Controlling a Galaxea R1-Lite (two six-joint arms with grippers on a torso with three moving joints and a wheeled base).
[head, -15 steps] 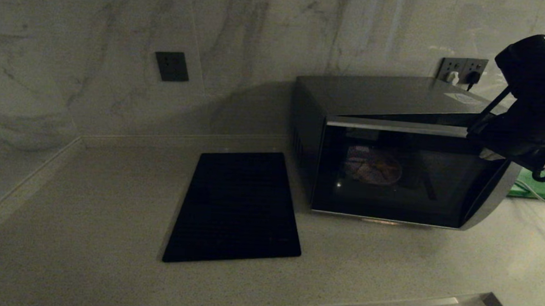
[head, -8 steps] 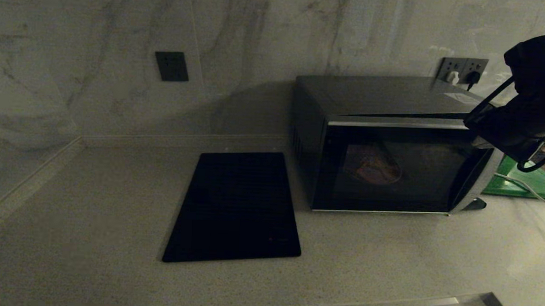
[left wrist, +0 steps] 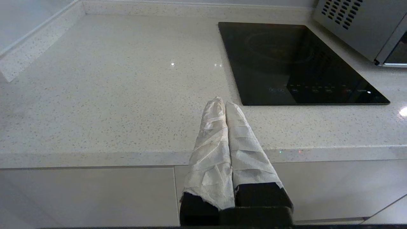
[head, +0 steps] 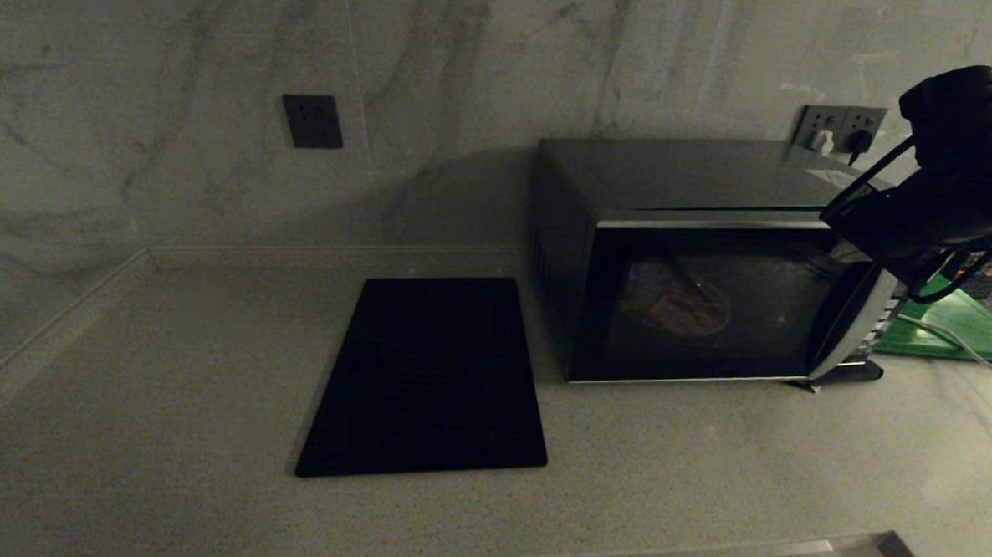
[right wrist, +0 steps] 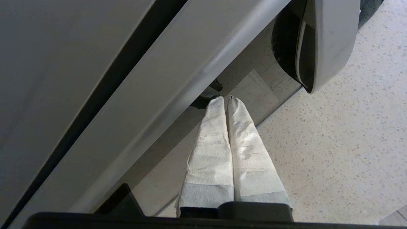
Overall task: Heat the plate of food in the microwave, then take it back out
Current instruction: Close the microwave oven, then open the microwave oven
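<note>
The black microwave (head: 676,177) stands at the counter's right, and its grey side also shows in the left wrist view (left wrist: 356,28). Its dark glass door (head: 712,313) is almost closed, with a thin dark gap along the top edge. Through the glass I see the lilac-pink plate of food (head: 677,307) inside. My right gripper (right wrist: 226,98) is shut and empty, its wrapped fingertips against the door glass just below the silver trim (right wrist: 178,86). The right arm (head: 926,213) covers the door's upper right corner. My left gripper (left wrist: 222,102) is shut and empty, parked over the counter's front edge.
A flat black cooktop (head: 433,376) lies on the counter left of the microwave, also seen in the left wrist view (left wrist: 295,63). A green board (head: 954,332) with a white cable over it sits behind the microwave's right side. Wall sockets (head: 842,126) are above.
The microwave door has swung from partly open to almost closed. My right arm followed it inward toward the oven, and the button panel now shows at the door's right.
</note>
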